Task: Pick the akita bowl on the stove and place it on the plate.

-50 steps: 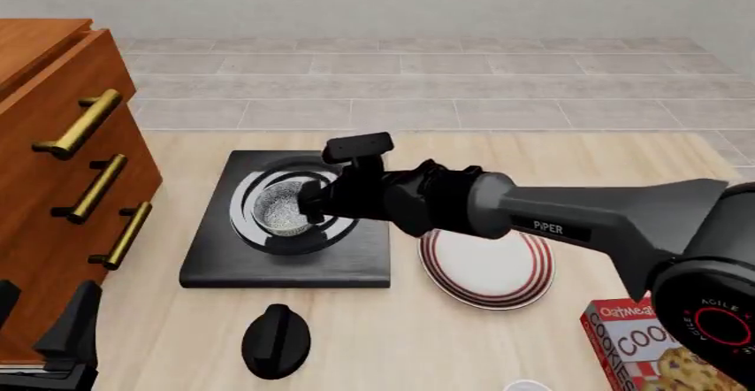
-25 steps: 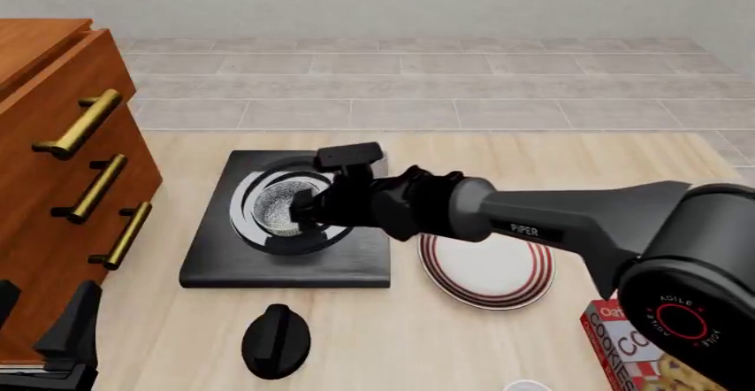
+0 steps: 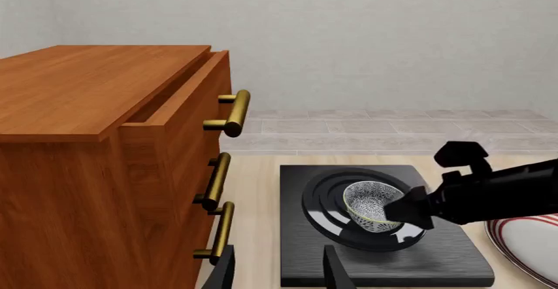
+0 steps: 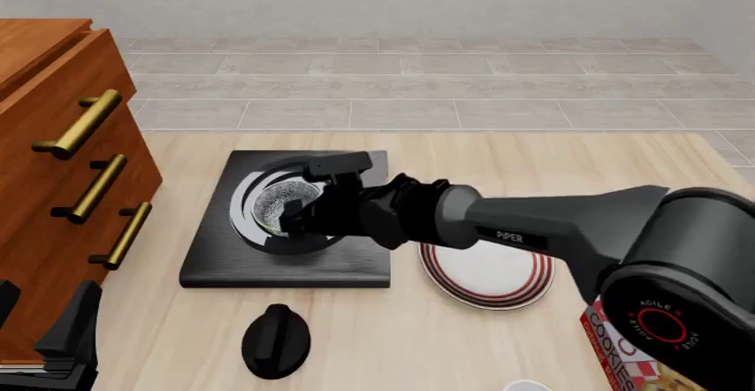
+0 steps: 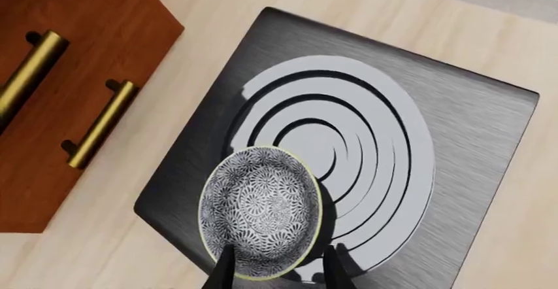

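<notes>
Speckled bowl: the small round akita bowl (image 4: 281, 205), grey-white patterned inside with a thin yellow rim, sits tilted on the ringed part of the stove, toward the stove's left side.
Stove: flat black square slab (image 4: 218, 254) with concentric grey-white rings, lying on the light wooden table (image 4: 472, 347) near its left edge, just beside the wooden drawer cabinet (image 4: 53, 187) with brass handles.
Right gripper: the black right gripper (image 5: 277, 266) reaches over the stove; its two fingertips straddle the bowl's near rim, one on each side, still open.
Bowl to hand: the bowl lies directly ahead of the fingers, its rim between them.
Plate: round white plate (image 4: 501, 280) with red rim stripes, just beside the stove's right edge, partly under the right arm.
Left gripper: the left gripper (image 3: 277, 269) waits near the table's front-left corner, fingers parted, holding nothing.
</notes>
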Controlling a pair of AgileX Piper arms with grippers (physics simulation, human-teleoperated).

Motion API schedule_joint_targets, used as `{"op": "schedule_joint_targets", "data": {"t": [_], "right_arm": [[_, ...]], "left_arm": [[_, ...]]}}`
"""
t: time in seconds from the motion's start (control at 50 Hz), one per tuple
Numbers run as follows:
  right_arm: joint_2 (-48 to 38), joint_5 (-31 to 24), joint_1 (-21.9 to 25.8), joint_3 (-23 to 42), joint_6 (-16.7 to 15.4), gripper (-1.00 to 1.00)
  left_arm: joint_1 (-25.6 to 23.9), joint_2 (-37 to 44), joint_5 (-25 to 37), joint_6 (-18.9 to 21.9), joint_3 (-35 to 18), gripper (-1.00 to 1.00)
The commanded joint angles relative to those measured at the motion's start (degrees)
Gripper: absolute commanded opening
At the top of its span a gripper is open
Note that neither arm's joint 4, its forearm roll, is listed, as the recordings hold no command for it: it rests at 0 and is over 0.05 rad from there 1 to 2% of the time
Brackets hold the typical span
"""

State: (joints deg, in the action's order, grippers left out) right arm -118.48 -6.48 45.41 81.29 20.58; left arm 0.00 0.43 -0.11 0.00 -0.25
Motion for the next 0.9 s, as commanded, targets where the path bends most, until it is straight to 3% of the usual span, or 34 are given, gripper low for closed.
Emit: {"op": "schedule_joint_targets", "data": {"t": [0.02,0.72,0.74,0.9], "right_arm": [[-1.1,-1.2,0.2,1.3,-0.5,1.00],[-1.9,-2.1,-0.4,2.7,-1.8,1.00],[-2.0,-2.1,-0.6,2.8,-1.9,-1.00],[-1.6,-1.8,-0.9,2.9,-2.8,-1.00]], "left_arm": [[0.0,0.0,0.0,0.0,0.0,1.00],[0.0,0.0,0.0,0.0,0.0,1.00],[0.0,0.0,0.0,0.0,0.0,1.00],[0.0,0.0,0.0,0.0,0.0,1.00]]}}
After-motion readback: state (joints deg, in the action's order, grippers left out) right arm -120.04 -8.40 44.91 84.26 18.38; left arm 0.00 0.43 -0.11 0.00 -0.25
